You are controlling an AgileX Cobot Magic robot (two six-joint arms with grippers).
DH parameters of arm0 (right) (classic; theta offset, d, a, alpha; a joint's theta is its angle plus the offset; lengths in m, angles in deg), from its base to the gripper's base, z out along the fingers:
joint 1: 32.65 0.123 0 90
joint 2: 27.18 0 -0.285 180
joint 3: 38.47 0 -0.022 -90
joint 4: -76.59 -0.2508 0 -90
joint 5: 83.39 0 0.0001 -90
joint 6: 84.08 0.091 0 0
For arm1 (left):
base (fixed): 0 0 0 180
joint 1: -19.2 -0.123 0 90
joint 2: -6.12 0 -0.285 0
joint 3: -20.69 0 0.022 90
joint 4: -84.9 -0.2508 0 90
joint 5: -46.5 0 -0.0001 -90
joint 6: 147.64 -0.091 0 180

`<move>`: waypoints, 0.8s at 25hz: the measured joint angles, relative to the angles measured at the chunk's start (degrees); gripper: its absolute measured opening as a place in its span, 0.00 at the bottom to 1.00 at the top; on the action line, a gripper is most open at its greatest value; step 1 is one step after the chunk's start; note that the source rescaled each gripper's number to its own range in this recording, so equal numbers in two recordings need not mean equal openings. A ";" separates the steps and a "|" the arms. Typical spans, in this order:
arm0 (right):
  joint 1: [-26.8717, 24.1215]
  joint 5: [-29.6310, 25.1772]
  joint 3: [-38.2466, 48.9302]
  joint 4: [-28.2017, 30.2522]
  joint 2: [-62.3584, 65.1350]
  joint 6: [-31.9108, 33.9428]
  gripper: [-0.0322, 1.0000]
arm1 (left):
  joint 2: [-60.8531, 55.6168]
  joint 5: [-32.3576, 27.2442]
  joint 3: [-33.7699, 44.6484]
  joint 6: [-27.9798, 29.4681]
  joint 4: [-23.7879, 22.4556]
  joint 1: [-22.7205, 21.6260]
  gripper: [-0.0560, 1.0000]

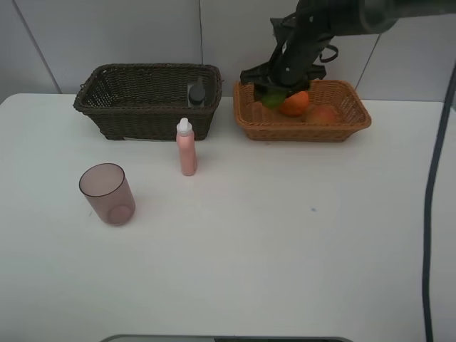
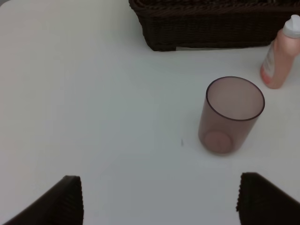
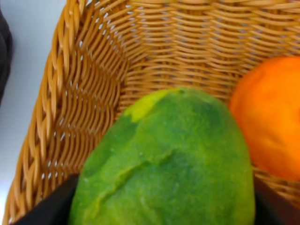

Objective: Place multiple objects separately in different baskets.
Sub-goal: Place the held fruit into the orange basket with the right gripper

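Mottled green fruit with yellow patch, clamped in right gripper, inside orange-tan basket, left gripper spread wide

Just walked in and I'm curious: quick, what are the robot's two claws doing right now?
Left gripper: open, holding nothing.
Right gripper: closed on the green fruit, over the orange-tan basket.

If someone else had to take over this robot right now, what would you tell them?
Left gripper open and empty, over the table short of the mauve cup.
Right gripper shut on the green fruit, inside the tan basket beside the orange.
Done: orange and peach in that basket, dark bottle in the dark basket.
Left: release the fruit; pink bottle and cup stand on the table.
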 joint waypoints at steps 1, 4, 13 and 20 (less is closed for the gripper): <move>0.00 0.79 0.00 0.04 -0.59 0.00 0.48 | 0.00 0.00 0.00 0.00 0.00 0.00 0.86; 0.00 2.89 0.00 0.12 -1.95 0.00 0.48 | 0.00 0.00 0.00 0.00 0.00 0.00 0.86; -0.39 5.39 0.00 0.13 -4.34 0.88 0.48 | 0.00 0.00 0.00 0.00 0.00 0.00 0.86; -0.59 4.68 0.00 1.77 -4.46 5.86 0.55 | 0.00 0.00 0.00 0.00 0.00 0.00 0.86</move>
